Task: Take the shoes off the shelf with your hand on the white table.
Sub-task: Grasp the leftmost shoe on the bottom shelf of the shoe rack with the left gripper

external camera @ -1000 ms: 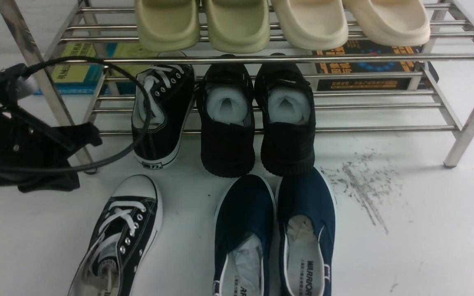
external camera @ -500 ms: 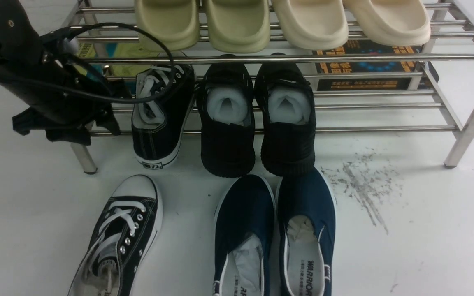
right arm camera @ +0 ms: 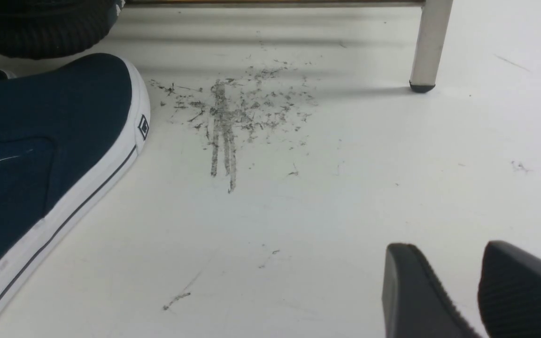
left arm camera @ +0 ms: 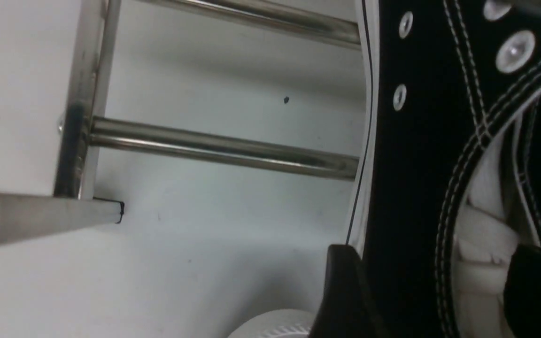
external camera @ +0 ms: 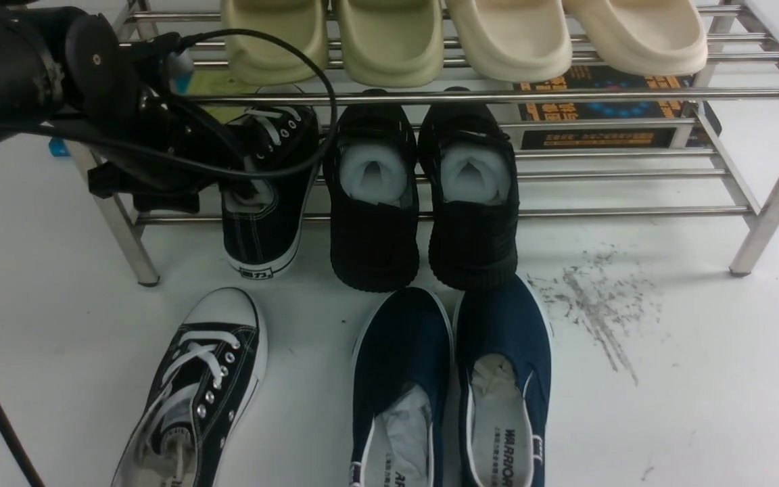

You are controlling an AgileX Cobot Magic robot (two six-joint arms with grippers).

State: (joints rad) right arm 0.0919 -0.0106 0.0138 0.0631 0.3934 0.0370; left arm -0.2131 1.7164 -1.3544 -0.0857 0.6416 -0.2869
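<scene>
Now the hand [left arm camera: 435, 291] has swung to the sneaker [external camera: 264, 230] on the shelf [external camera: 565, 212], jaws wide astride its side wall, gripping nothing. Its mate [external camera: 200, 392] lies before the shelf; grab likely next.

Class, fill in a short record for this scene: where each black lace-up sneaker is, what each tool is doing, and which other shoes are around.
Sneaker on table: lies on the white table, toe toward the shelf.
Sneaker on shelf: lower tier, heel past the front rod.
Left tool: open, one finger inside that sneaker, one outside.
Right tool: open, holding nothing.
Other shoes: black knit pair on lower tier; navy slip-ons on table; pale slides on top tier.
</scene>
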